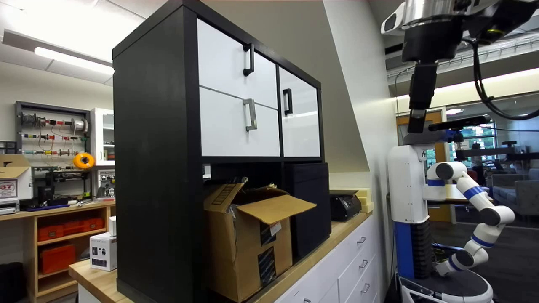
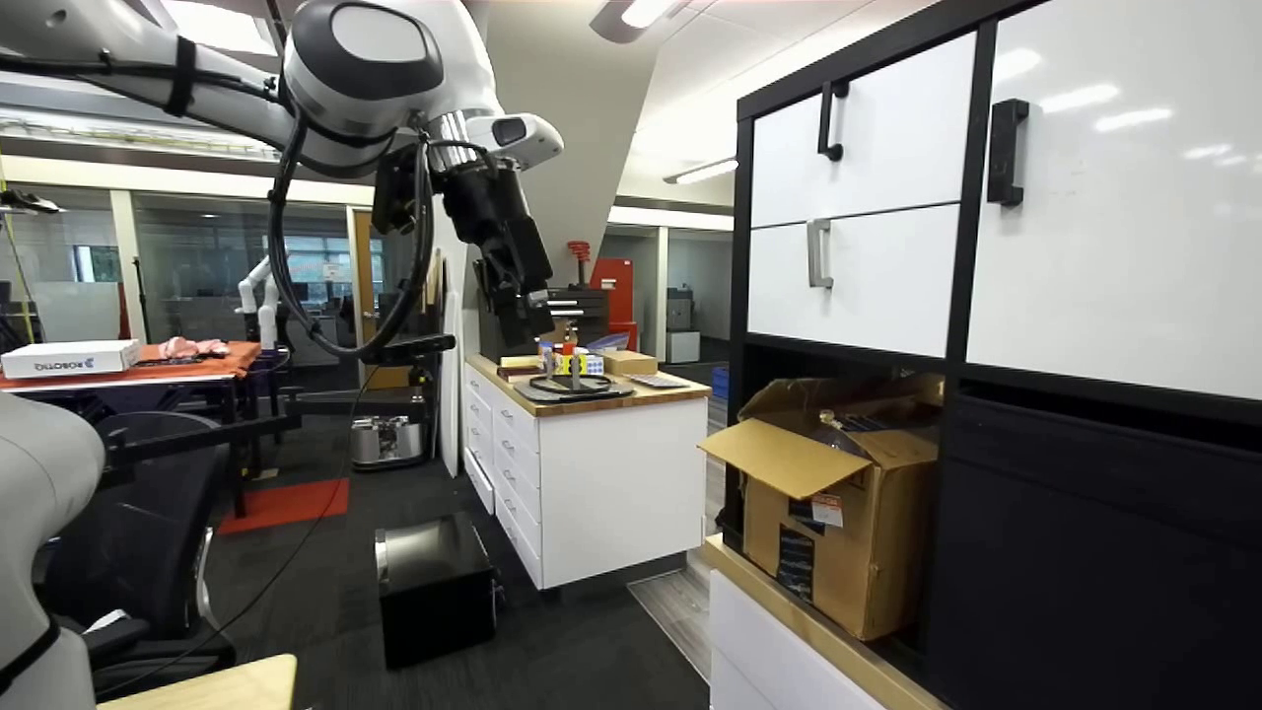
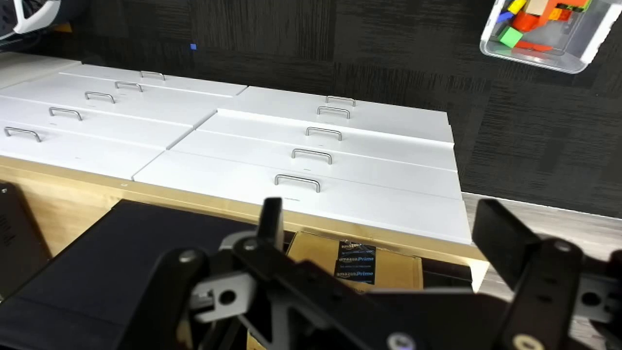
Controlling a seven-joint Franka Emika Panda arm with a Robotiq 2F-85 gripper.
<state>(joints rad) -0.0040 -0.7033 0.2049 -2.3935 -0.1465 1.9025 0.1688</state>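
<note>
I am hanging my gripper (image 3: 381, 221) in free air in front of the cabinet (image 1: 147, 147), its fingers (image 3: 270, 218) spreading wide, holding nothing and touching nothing that I am seeing. In both exterior views the fingers are pointing downward while the cabinet is standing off to their side, and I am judging that sideways offset to matter most. On its white front three handles are standing upright, their long axes running roughly along my fingers rather than across them: the upper black handle (image 1: 252, 59), the silver handle (image 2: 814, 253) below it, and the side black handle (image 1: 289, 102) on the next column. None is showing in the wrist view, so I am not telling which is nearest. Lower down, the box (image 3: 357, 260) is sitting in the cabinet with its flaps splaying; in the wrist view it is appearing in the gap between my fingers, so I am probably facing the silver handle's column. The black bin (image 3: 112, 272) is resting beside the box. Beneath both, the counter (image 3: 194, 201) is stretching roughly in line with my finger-to-finger span, its drawers (image 3: 252, 141) dropping toward the floor (image 3: 291, 48). Out there a tub (image 3: 549, 62) is lying well apart from the drawers, and, in an exterior view, a white robot (image 1: 406, 181) is standing beyond.
</note>
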